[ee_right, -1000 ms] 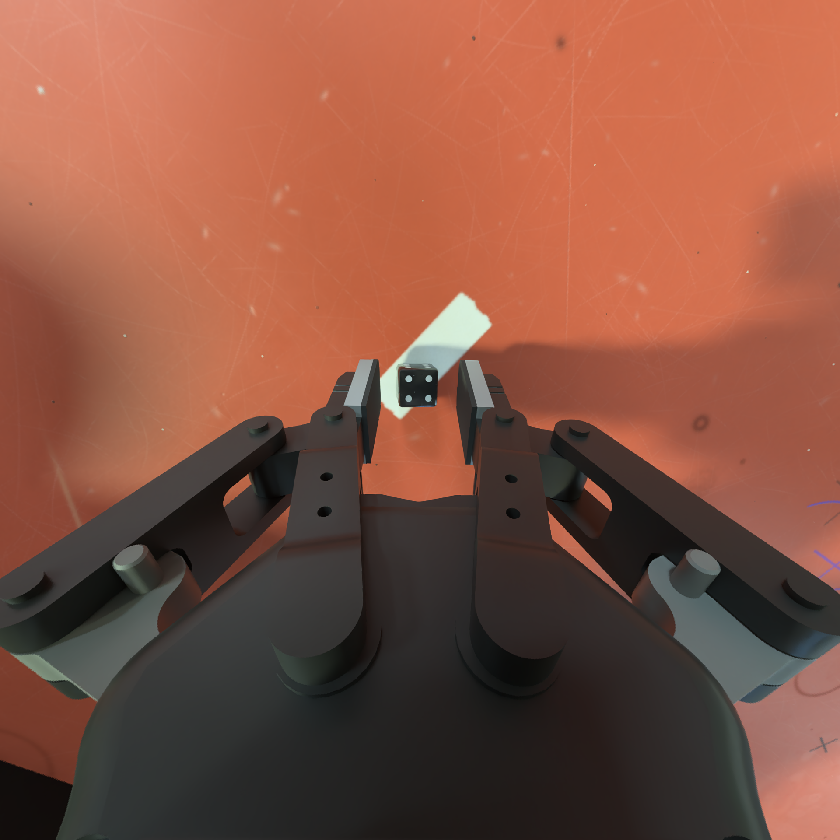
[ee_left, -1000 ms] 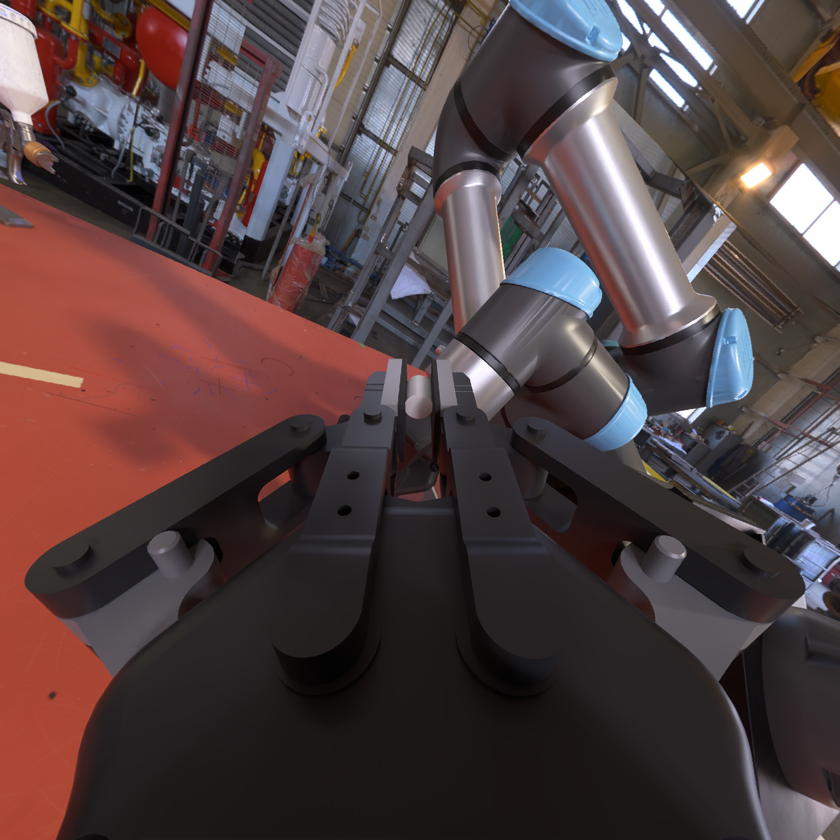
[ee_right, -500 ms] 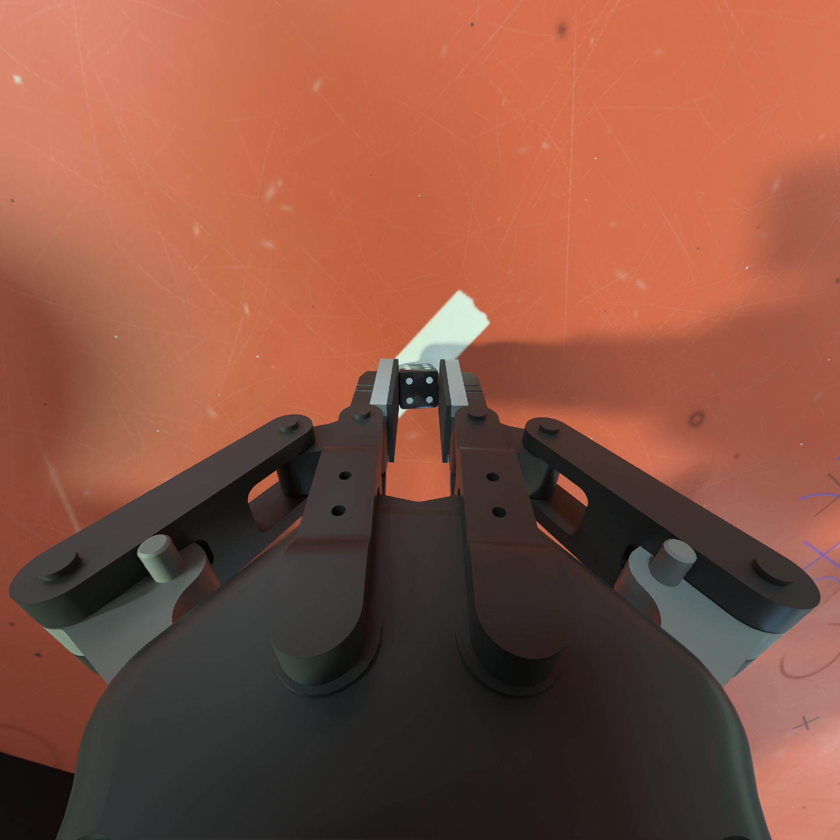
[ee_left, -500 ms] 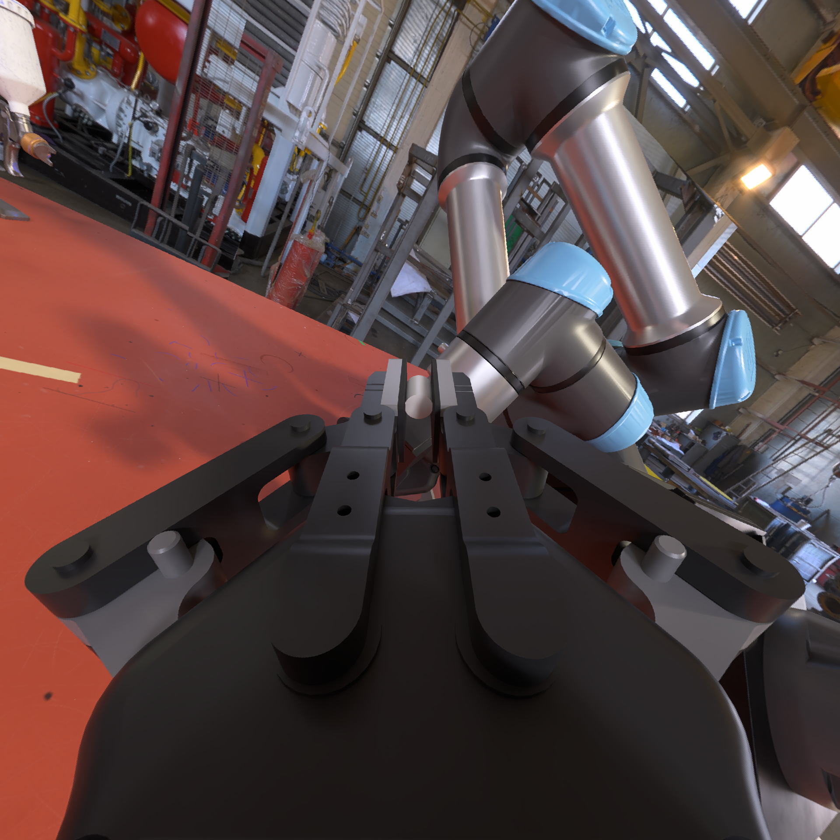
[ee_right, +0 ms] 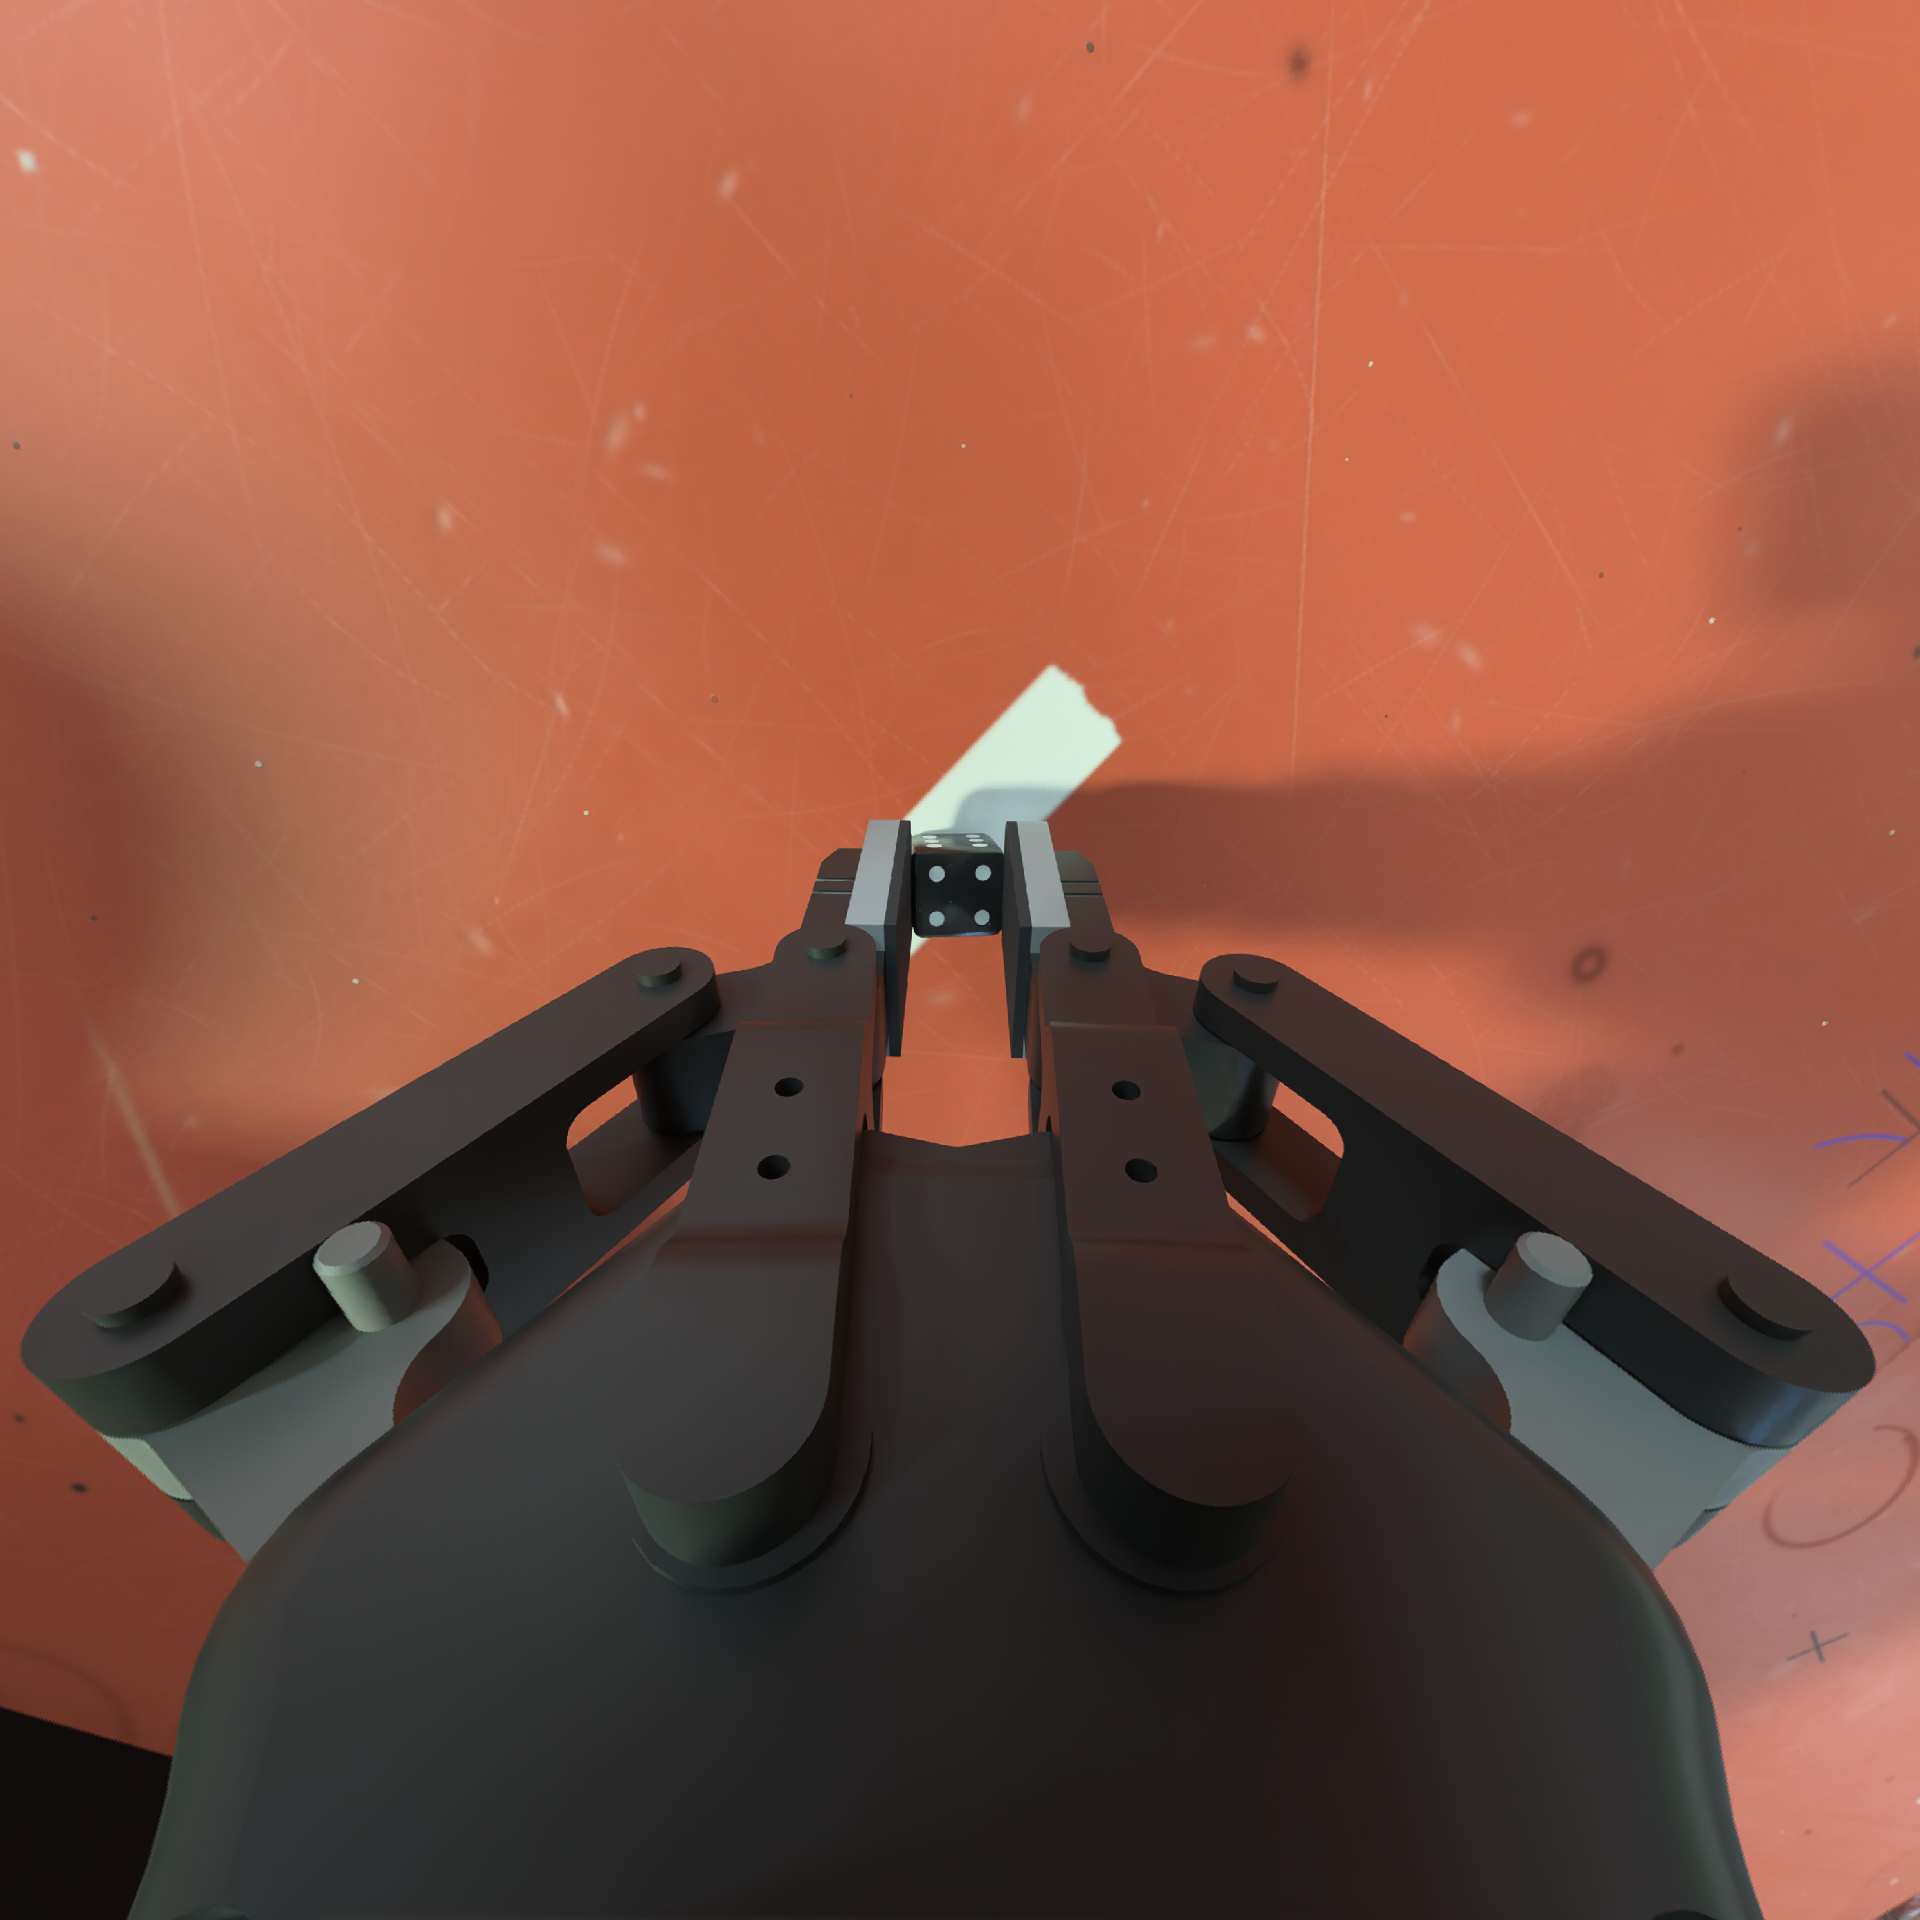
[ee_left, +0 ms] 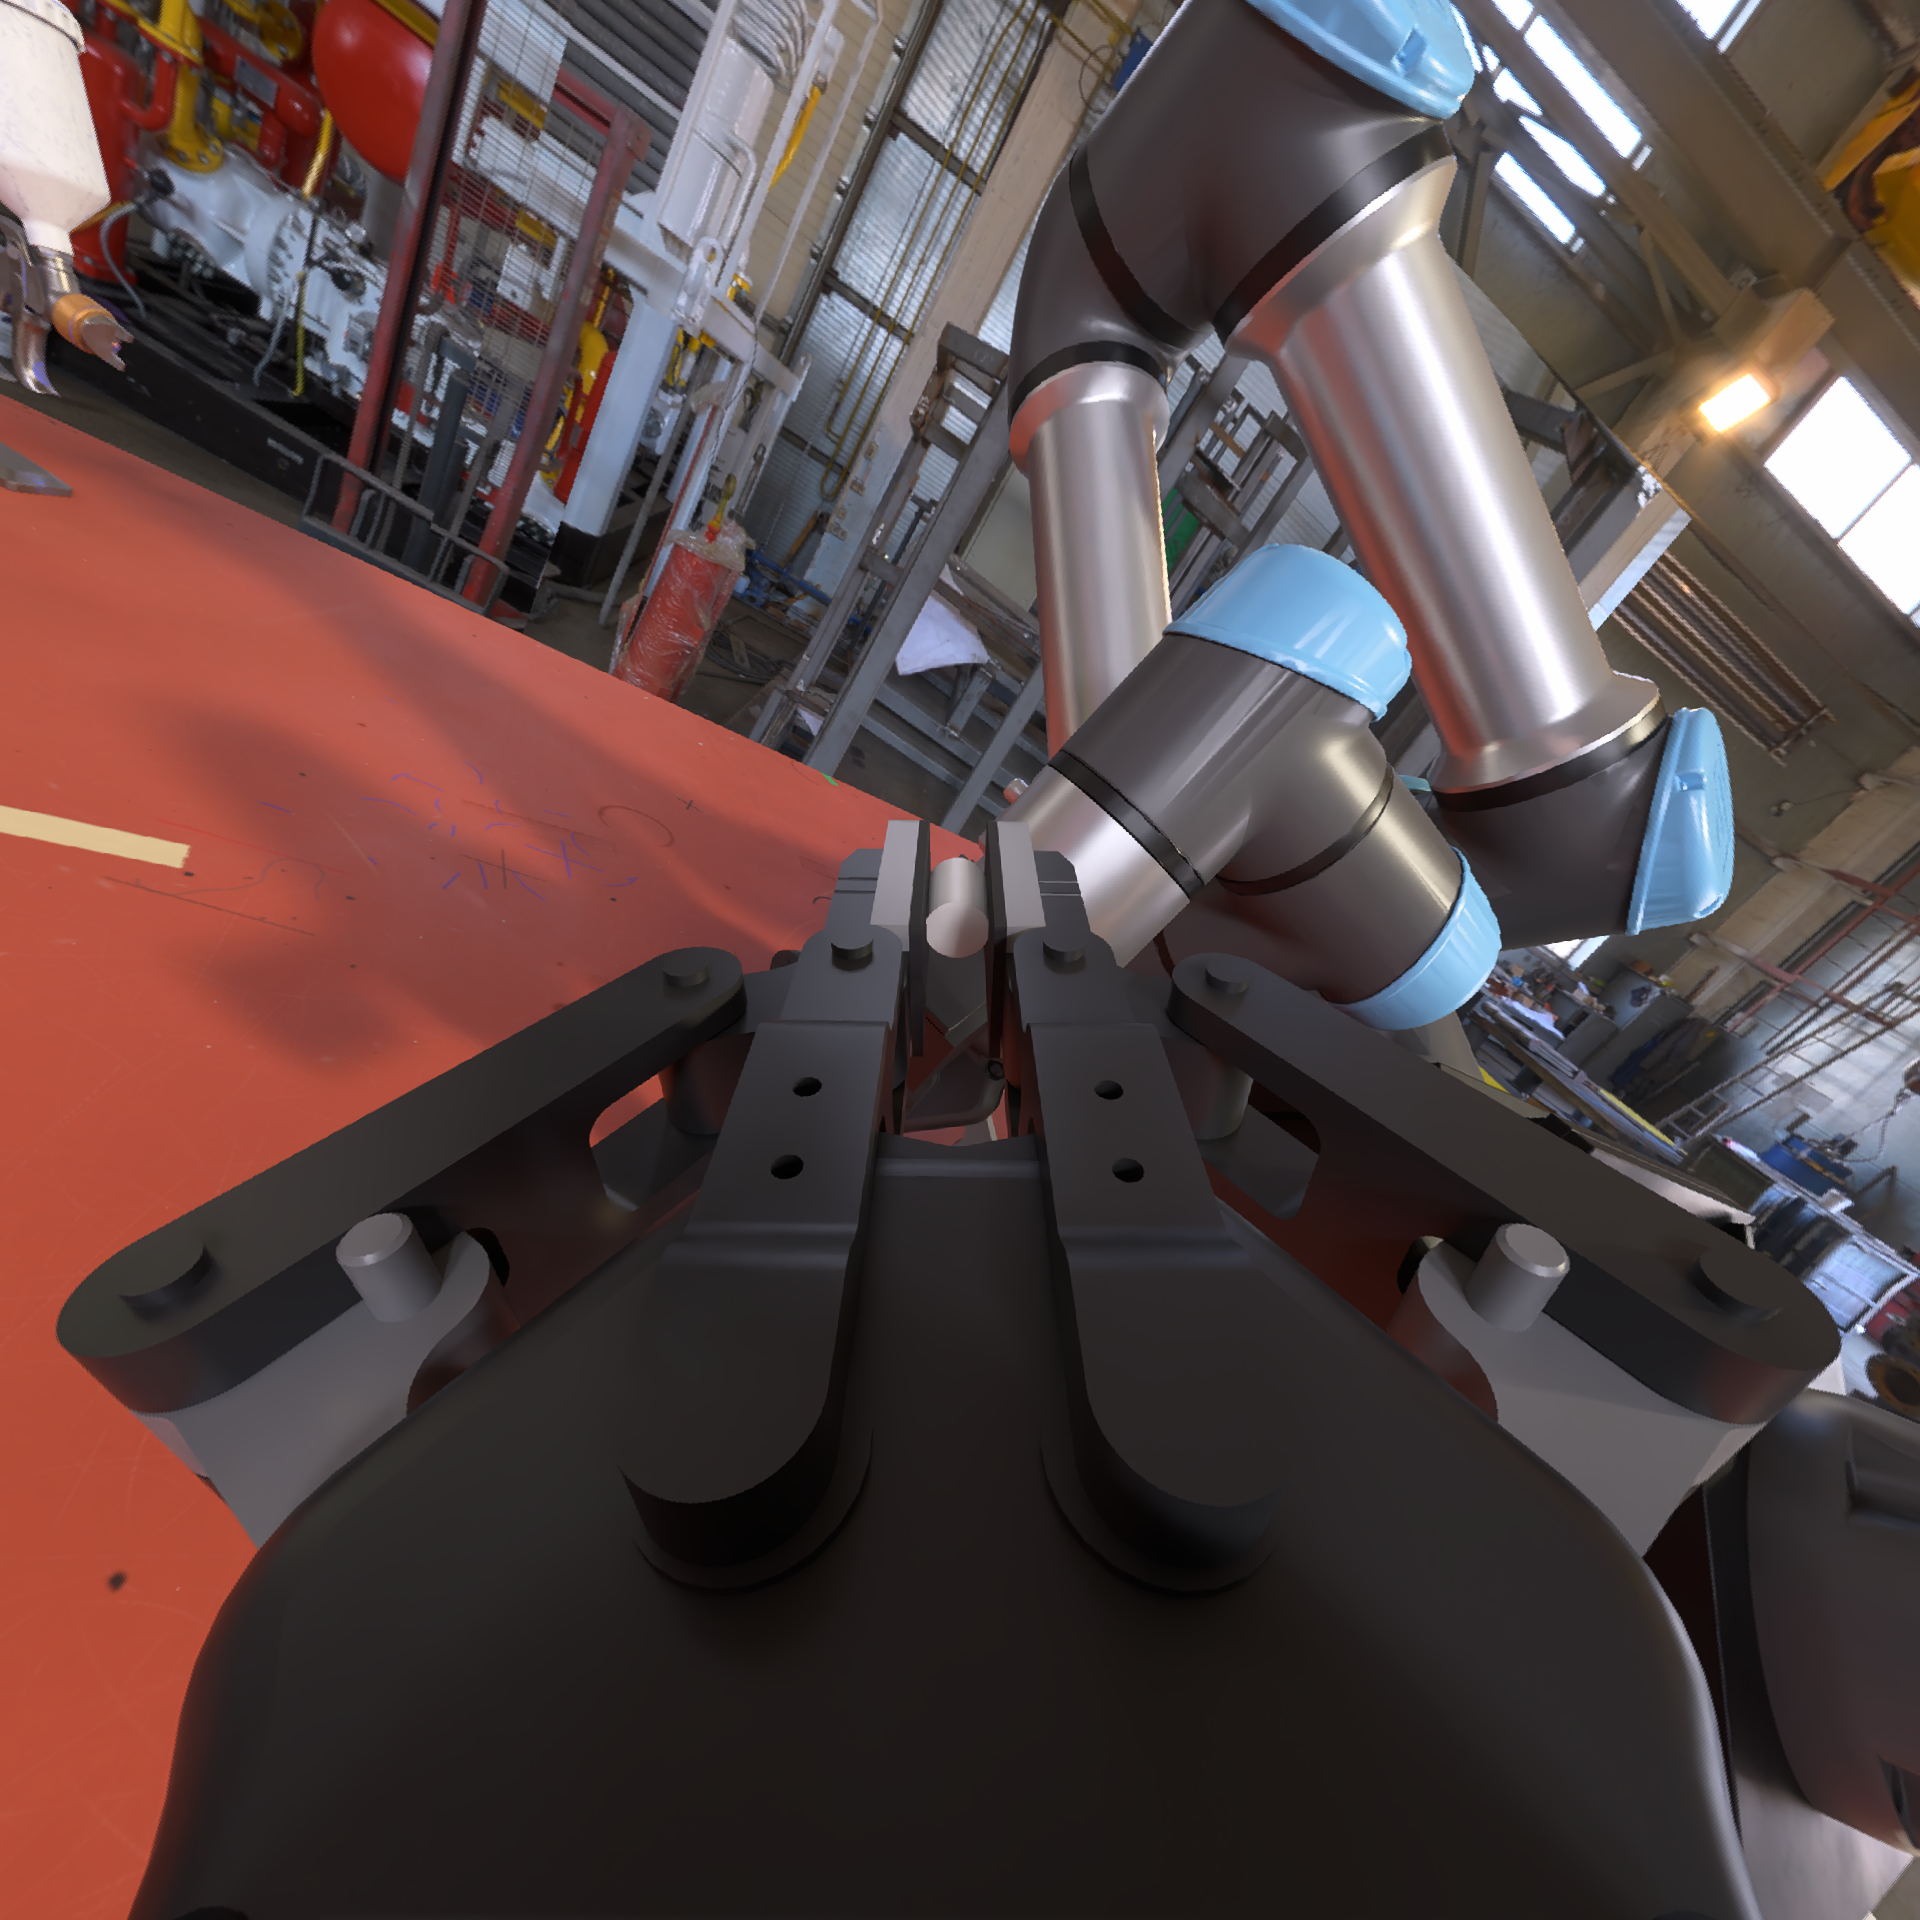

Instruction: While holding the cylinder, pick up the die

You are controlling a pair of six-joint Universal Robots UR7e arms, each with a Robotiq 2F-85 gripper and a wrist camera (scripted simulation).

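In the left wrist view my left gripper (ee_left: pixel 956 894) is shut on a small pale grey cylinder (ee_left: pixel 956 906), held between the two pads above the red table (ee_left: pixel 312 987). In the right wrist view my right gripper (ee_right: pixel 957 883) is shut on a black die (ee_right: pixel 957 894) with white dots; both pads press its sides. The die still rests on the red table (ee_right: pixel 623 416), and its shadow falls on a pale strip of tape (ee_right: pixel 1023 743) below it.
The other arm (ee_left: pixel 1247 675), silver with blue caps, reaches down just beyond my left gripper. A beige tape strip (ee_left: pixel 94 836) lies on the table at left. Workshop racks and machines stand past the table's far edge. Purple pen marks (ee_right: pixel 1870 1226) sit at right.
My right gripper closed on the die but has not yet lifted it off the table. The other arm in the left wrist view has risen a little. My left gripper kept its hold.
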